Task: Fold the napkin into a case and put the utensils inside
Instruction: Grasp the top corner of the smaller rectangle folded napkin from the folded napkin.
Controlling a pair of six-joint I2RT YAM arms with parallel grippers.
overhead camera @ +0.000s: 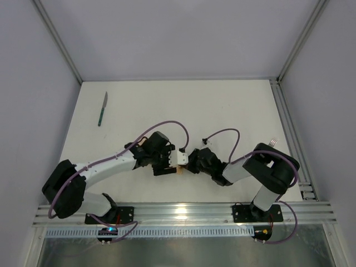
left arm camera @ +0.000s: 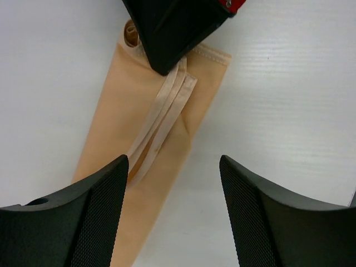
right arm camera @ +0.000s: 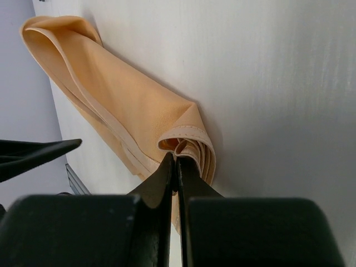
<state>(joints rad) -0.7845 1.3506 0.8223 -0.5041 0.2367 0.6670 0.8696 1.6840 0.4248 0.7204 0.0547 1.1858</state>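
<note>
Right wrist view: right end effector (right arm camera: 175,158) pinched shut on one folded end of the case (right arm camera: 128,105), which lies flat on the counter (right arm camera: 267,83). Left end effector (left arm camera: 172,167) hangs wide beside the case, gripping nothing. You should anchor the pinched end, spread the mouth gently, then fetch the knife (overhead camera: 103,108), well apart at back left.

Peach-orange napkin (left arm camera: 111,122) folded into narrow oblong, lying flat, teal-handled knife (overhead camera: 102,109) well apart
</note>
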